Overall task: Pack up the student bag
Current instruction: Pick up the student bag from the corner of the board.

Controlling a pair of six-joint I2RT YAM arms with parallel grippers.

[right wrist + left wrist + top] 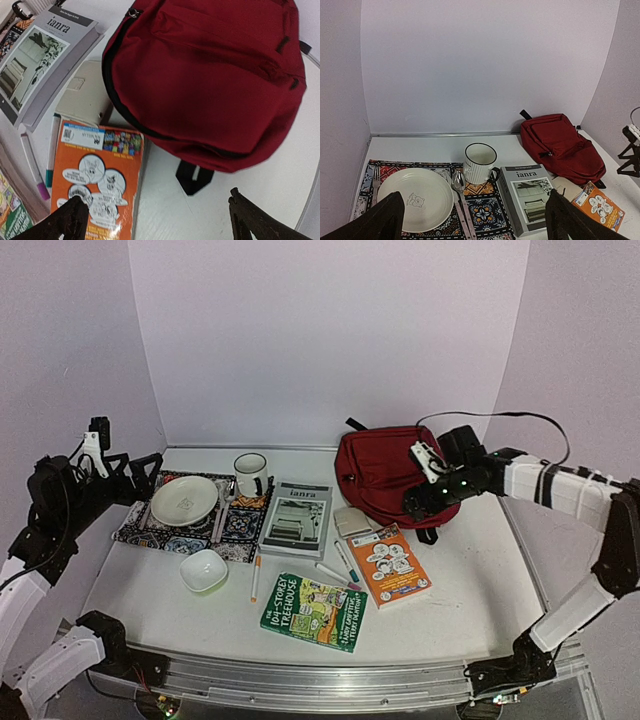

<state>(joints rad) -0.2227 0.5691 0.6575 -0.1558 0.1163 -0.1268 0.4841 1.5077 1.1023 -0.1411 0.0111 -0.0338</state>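
Note:
The student bag, dark red with a black zipper, lies at the back right of the table; it also shows in the left wrist view and fills the right wrist view. Its zipper looks shut, and a black strap end sticks out below it. My right gripper hovers open over the bag's near right edge; its fingers frame bare table beside an orange book. My left gripper stands open and empty at the far left above the placemat.
A grey "ianra" book, a cream case, the orange book, a green book and loose pens lie mid-table. A plate, mug and spoon rest on a patterned placemat. A small white bowl sits nearer.

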